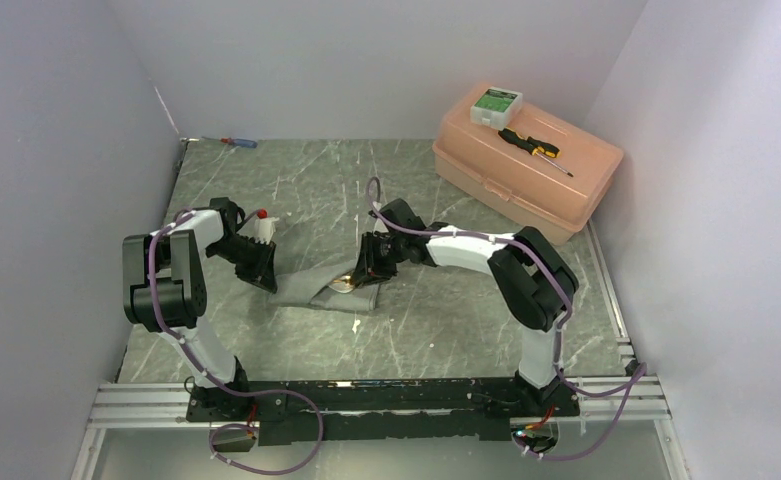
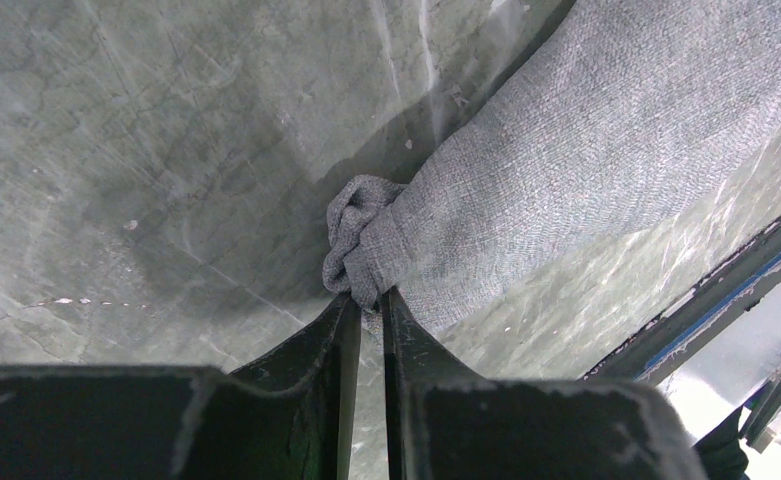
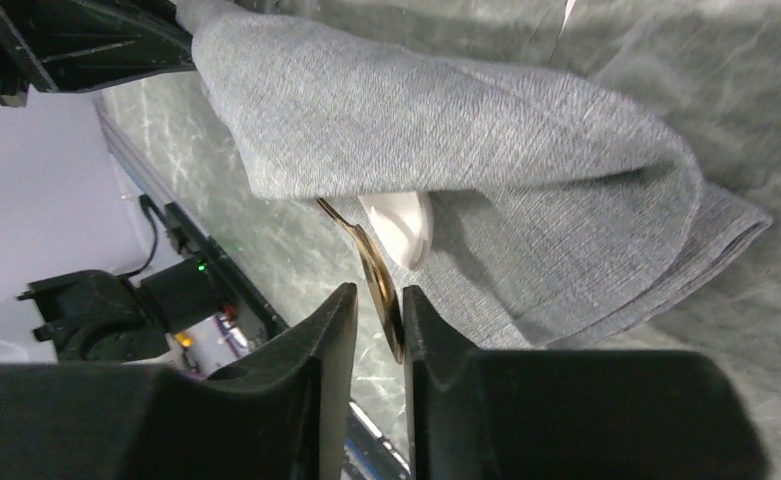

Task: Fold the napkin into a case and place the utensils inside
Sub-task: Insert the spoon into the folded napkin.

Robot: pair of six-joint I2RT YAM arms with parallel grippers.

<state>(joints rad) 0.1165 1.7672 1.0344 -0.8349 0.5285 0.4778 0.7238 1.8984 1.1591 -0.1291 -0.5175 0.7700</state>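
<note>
So you've got the green marbled table (image 1: 296, 180) with a pink toolbox (image 1: 526, 175) at the back right, and the grey napkin (image 1: 311, 290) lying mid-table between the two arms, folded over on itself. The left gripper (image 2: 369, 300) has its fingers squeezed nearly together, pinching a bunched-up corner of the cloth, while the right gripper (image 3: 378, 295) sits at the fold's open side with its jaws a crack apart. The white spoon (image 3: 401, 225) is tucked under the top layer, and the gold spoon (image 3: 374, 265) pokes out edge-on into that gap, against one finger with space on its other side.
</note>
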